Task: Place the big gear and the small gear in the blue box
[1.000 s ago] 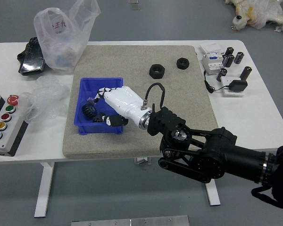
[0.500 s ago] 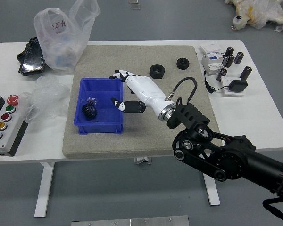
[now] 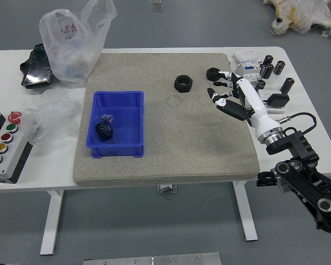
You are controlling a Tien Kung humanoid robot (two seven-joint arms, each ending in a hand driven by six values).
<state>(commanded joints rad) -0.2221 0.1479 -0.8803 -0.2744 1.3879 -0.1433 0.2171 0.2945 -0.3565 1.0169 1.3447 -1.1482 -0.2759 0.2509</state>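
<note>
Head view shows the blue box [image 3: 116,149] on the grey mat [image 3: 176,149], toward its left side. Inside the box, near the left wall, lies a black ribbed piece [image 3: 104,131], and just behind it a small shiny piece [image 3: 107,118]; these are perhaps the big gear and the small gear, but they are too small in the view to be sure. The right hand [image 3: 248,99] is over the far right part of the mat, well apart from the box. Its fingers are spread, with the thumb apart from them. The fingertips come in the view close to one black ring [image 3: 212,73], on the far edge side of the mat. Another black ring [image 3: 183,84] lies to the left of it. On the left of the table [image 3: 314,149] are a button panel [image 3: 10,141], crumpled plastic [image 3: 52,116], a black tray [image 3: 38,69] and a clear bag [image 3: 71,47].
</note>
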